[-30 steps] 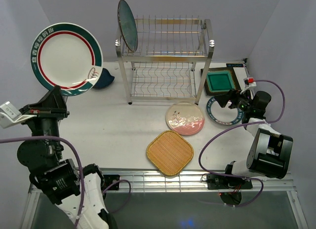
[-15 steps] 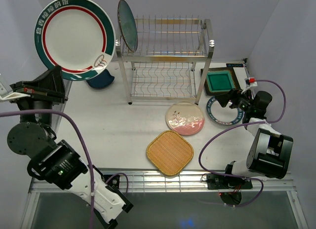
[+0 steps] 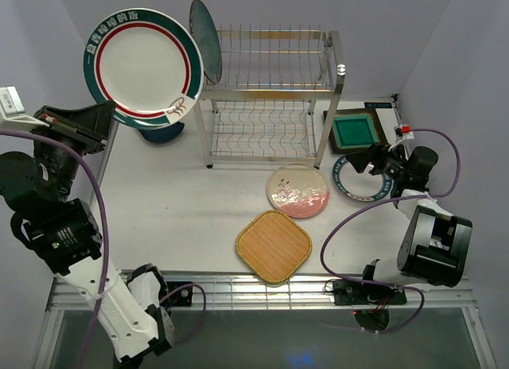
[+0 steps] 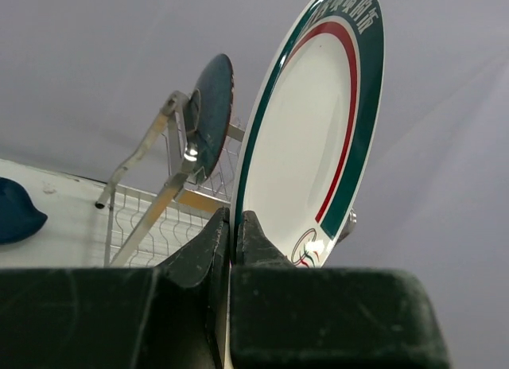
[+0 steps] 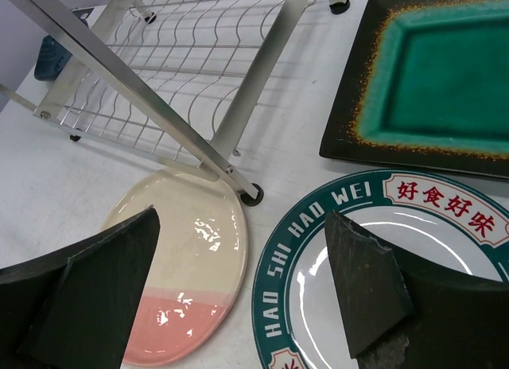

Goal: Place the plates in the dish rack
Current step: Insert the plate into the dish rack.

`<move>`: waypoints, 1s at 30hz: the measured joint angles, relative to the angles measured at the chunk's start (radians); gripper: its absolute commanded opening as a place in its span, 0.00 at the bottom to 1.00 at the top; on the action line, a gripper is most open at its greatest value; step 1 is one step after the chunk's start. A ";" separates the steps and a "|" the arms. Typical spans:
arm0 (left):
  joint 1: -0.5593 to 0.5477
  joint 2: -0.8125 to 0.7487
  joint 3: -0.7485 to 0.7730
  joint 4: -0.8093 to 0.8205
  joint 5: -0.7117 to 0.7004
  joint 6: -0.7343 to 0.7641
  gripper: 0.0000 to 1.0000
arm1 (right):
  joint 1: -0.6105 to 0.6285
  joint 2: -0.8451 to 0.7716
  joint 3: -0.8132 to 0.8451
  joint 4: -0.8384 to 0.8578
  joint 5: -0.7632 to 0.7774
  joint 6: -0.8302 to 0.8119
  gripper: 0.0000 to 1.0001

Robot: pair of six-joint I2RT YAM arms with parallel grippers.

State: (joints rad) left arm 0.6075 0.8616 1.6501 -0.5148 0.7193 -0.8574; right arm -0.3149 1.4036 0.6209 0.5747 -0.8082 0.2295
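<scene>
Fingers of the left claw are clenched on the bottom rim of a white plate with green and red bands, pinching its edge from both sides. That plate is held in the air above the far left corner of the white surface. It is tipped up nearly on edge, close to the upper left end of the dish rack.

The rack stands at the middle of the far edge. A dark teal plate stands upright at the left end of its upper tier. A dark blue dish lies on the surface left of the rack, partly hidden below the raised plate in the overhead view.

The right claw is released, fingers spread wide. It sits low over the left part of a second white plate with a green band, which lies flat by the right edge. The fingers do not touch this plate.

Just behind that plate, in the far right corner, lies a green square plate with a dark rim. A cream and pink plate lies flat in front of the rack, its rim just beside the rack's near right foot. An orange woven plate lies toward the middle of the near edge, just beside the cream and pink one.
</scene>
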 measured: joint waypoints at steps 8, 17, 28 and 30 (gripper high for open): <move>-0.349 0.032 -0.059 -0.001 -0.160 0.093 0.00 | -0.006 0.005 0.006 0.000 -0.004 0.000 0.90; -0.824 0.092 -0.098 -0.017 -0.502 0.254 0.00 | -0.006 0.016 0.006 0.000 -0.007 0.004 0.90; -0.924 0.175 -0.082 0.064 -0.752 0.328 0.00 | -0.006 0.024 0.012 0.000 -0.010 0.004 0.90; -0.924 0.207 -0.071 0.074 -0.785 0.335 0.00 | -0.006 0.025 0.013 0.000 -0.011 0.005 0.90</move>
State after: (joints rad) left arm -0.3164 1.0683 1.5795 -0.4408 -0.0662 -0.5224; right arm -0.3214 1.4284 0.6334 0.5751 -0.8192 0.2340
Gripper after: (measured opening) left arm 0.125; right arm 0.899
